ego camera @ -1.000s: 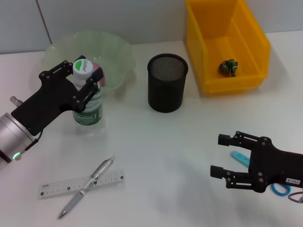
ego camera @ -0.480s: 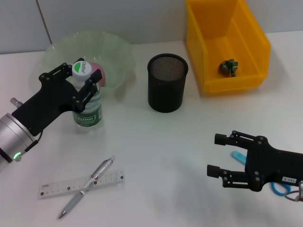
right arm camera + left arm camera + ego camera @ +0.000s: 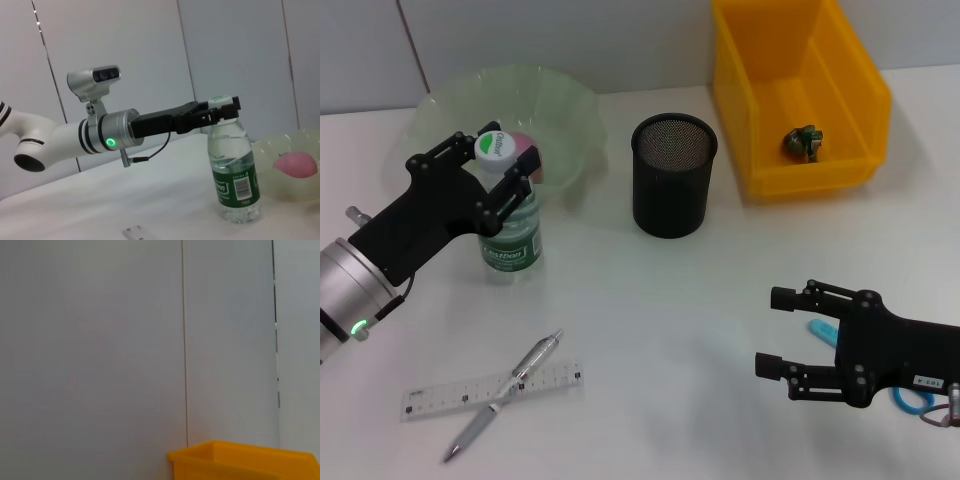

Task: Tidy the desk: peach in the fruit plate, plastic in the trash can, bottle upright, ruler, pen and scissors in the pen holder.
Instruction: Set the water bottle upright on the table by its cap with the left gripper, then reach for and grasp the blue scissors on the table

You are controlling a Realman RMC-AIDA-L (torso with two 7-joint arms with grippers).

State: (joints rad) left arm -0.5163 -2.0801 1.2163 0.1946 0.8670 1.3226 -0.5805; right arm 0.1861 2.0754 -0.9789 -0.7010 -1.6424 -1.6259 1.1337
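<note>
Head view shows the left gripper with fingers straddling the cap of the upright water bottle, beside the fruit plate holding the peach. Any sideways drag while letting go could topple the bottle. The right gripper, fingers spread and empty, hovers near the scissors.

scissors: mostly hidden under my right pincer, only blue handle loops and a blade tip show
peach: half covered by bottle and my left pincer
trash can: left wrist view doesn't show it
fruit plate: cut by right wrist frame edge
</note>
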